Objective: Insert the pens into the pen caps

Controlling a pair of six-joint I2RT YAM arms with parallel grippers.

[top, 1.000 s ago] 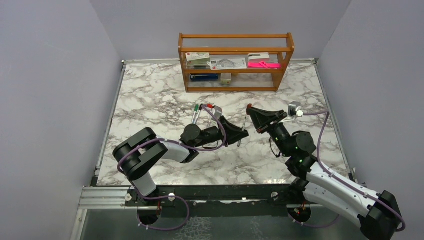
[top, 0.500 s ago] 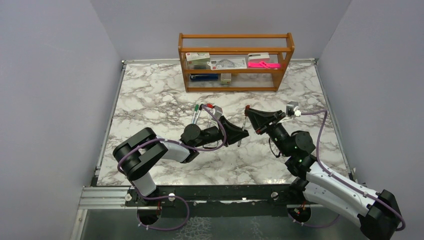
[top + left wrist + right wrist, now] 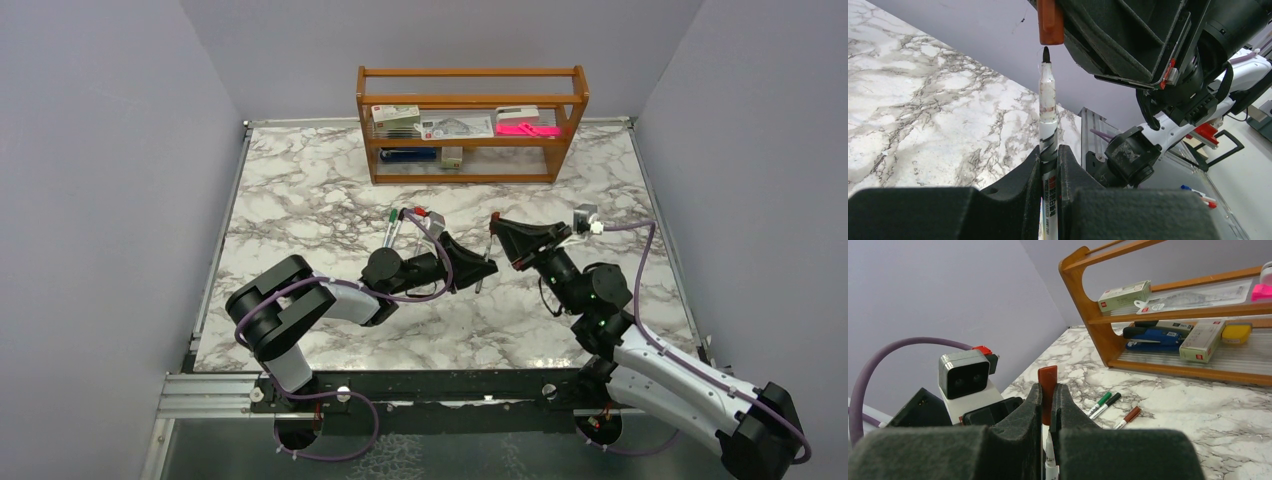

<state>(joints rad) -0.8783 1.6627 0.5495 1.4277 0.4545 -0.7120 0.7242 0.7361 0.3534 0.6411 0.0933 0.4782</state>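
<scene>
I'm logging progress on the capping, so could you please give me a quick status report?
Left gripper shut on pen. Right gripper shut on red-brown cap. Tip just short of cap mouth, not in. Nothing between them.

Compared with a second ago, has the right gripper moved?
Yes, slightly: the right gripper has edged left toward the left gripper, judged against the wooden shelf behind it.

Over the last second the right gripper (image 3: 499,227), carrying the red-brown cap (image 3: 1050,22), has edged slightly toward 9 o'clock, closer to the pen (image 3: 1047,105) tip, mostly within the first half-second.
</scene>
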